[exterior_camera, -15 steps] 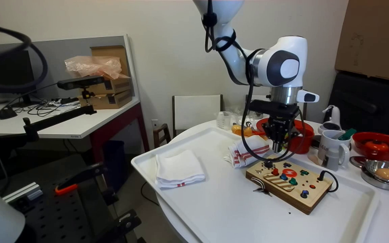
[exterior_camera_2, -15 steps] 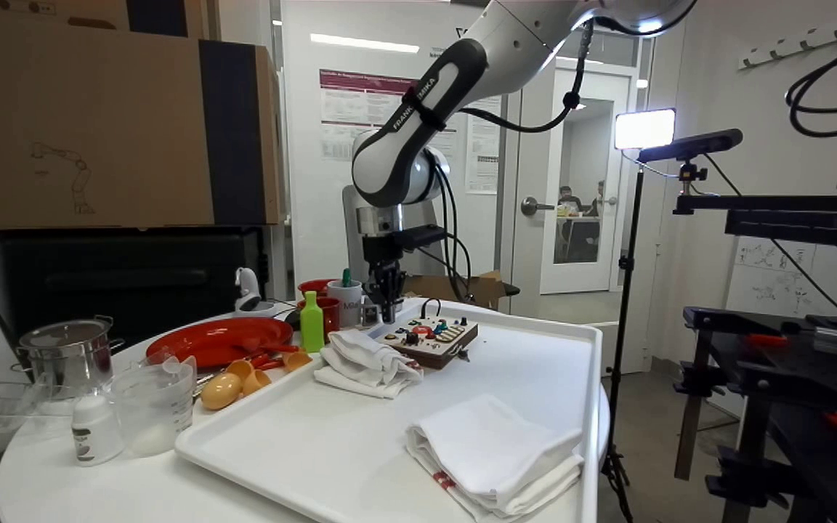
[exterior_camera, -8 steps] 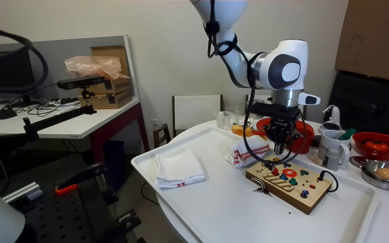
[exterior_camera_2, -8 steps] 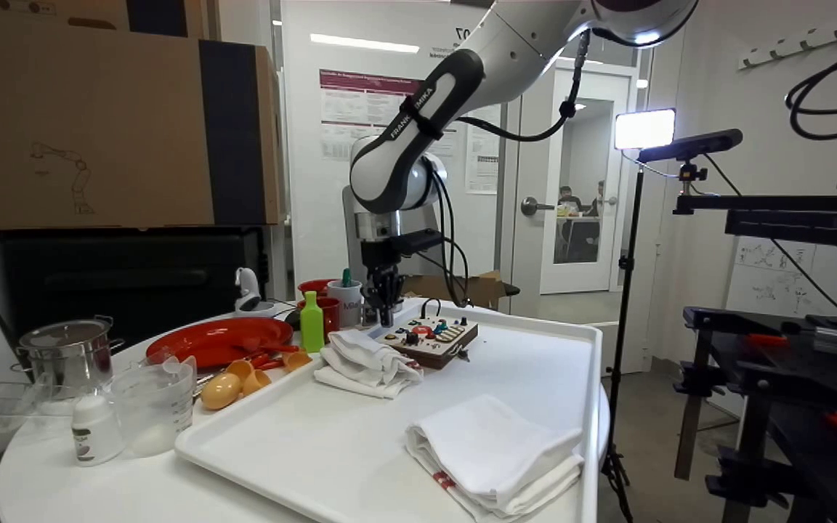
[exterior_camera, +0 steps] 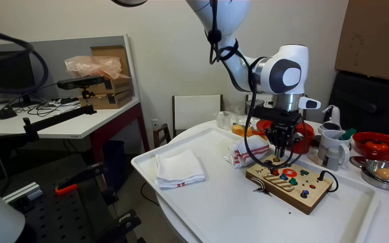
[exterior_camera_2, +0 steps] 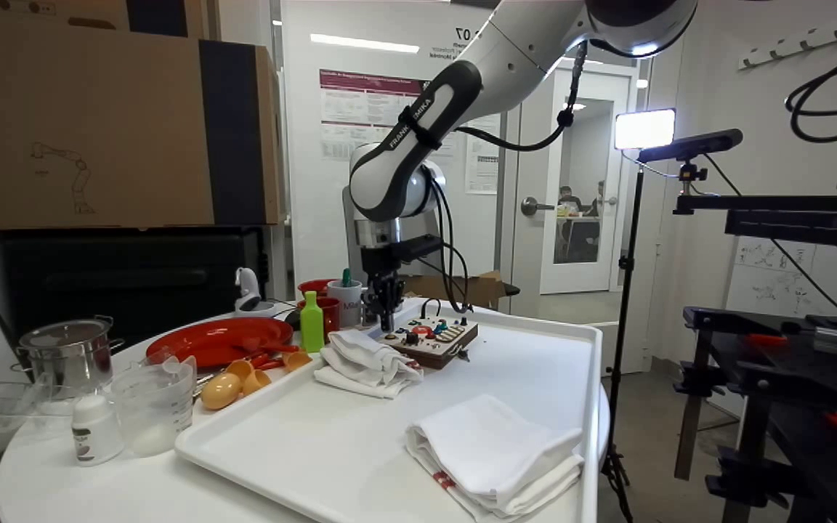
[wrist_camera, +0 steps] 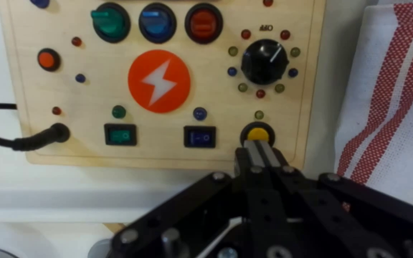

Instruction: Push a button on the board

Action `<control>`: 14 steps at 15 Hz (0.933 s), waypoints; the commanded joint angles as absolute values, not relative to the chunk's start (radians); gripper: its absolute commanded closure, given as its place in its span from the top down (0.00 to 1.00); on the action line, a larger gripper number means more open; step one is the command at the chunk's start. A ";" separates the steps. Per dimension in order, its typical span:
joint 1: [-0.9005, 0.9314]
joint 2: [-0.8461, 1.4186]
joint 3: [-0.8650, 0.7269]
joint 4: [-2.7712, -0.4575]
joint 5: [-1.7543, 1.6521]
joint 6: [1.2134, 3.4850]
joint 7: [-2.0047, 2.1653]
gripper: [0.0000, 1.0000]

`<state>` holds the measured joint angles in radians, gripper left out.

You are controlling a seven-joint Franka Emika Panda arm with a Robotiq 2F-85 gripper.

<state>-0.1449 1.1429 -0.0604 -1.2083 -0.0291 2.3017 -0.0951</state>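
The light-wood board (exterior_camera: pixel 297 193) lies in a white tray and also shows in an exterior view (exterior_camera_2: pixel 429 357) and in the wrist view (wrist_camera: pixel 213 91). The yellow button (wrist_camera: pixel 258 134) sits in a black ring near one corner and also shows in an exterior view (exterior_camera: pixel 276 160). My gripper (wrist_camera: pixel 258 143) is shut and empty, its fingertips together at the yellow button and covering its near part. In both exterior views the gripper (exterior_camera: pixel 278 156) (exterior_camera_2: pixel 387 327) points down over that corner. I cannot tell whether the tips touch the button.
A white cloth with red stripes (exterior_camera: pixel 250 150) lies beside the board, close to the gripper. A folded white cloth (exterior_camera: pixel 180 168) lies in the tray (exterior_camera: pixel 181 212). A black cable (wrist_camera: pixel 38 141) plugs into the board. Mugs (exterior_camera: pixel 334 146) and red bowls (exterior_camera: pixel 380 148) stand behind the tray.
The shut gripper has come down in both exterior views, from above the board's corner to the yellow button. The board and cloths have not moved.
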 commanded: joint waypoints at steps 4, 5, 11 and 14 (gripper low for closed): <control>-0.135 1.183 -0.076 -1.141 -0.035 2.261 -0.064 0.00; -0.135 1.183 -0.076 -1.141 -0.035 2.260 -0.062 0.00; -0.131 1.171 -0.076 -1.145 -0.034 2.259 -0.049 0.00; -0.130 1.165 -0.076 -1.140 -0.033 2.260 -0.045 0.00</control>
